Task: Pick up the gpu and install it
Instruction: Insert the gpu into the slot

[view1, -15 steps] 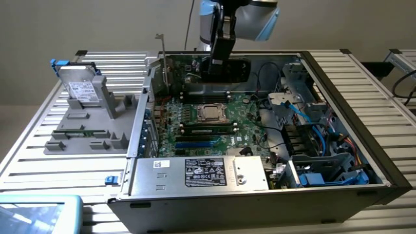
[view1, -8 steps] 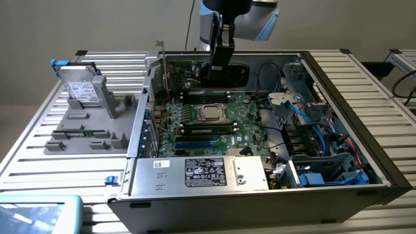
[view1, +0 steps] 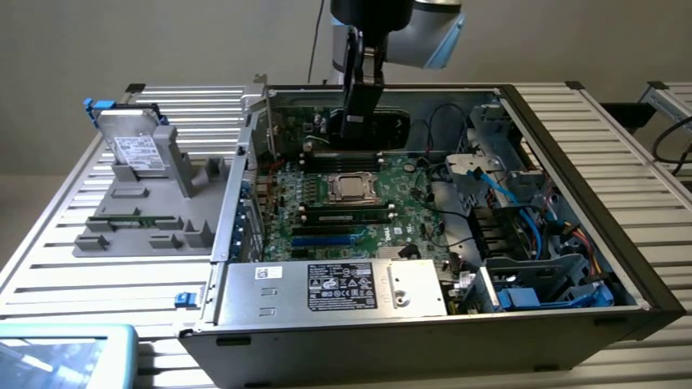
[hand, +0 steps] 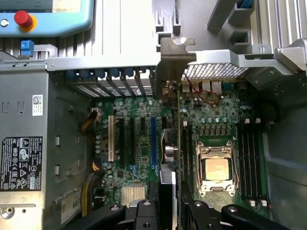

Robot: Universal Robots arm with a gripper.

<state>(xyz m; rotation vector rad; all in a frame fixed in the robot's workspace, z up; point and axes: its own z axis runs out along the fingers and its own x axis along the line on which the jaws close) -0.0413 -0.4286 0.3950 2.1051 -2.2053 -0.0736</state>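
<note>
My gripper [hand: 170, 213] is shut on the gpu [hand: 173, 143], which the wrist view shows edge-on as a thin card. Its silver end bracket [hand: 176, 51] sits at the case's rear slot wall. The card hangs over the green motherboard [hand: 139, 143], between the blue slot [hand: 153, 143] and the CPU socket [hand: 214, 168]; I cannot tell whether it touches a slot. In the exterior view the gripper [view1: 362, 89] reaches down into the open computer case [view1: 562, 203] at its far end, with the dark gpu [view1: 357, 121] below it, above the motherboard [view1: 324, 215].
A power supply [view1: 335, 288] fills the case's near end, with cables and drive bays [view1: 530, 275] on the exterior view's right. A grey hard drive [view1: 138, 150] stands on a grey fixture [view1: 141, 219] at the left. A teach pendant [view1: 60, 356] lies at the near left corner.
</note>
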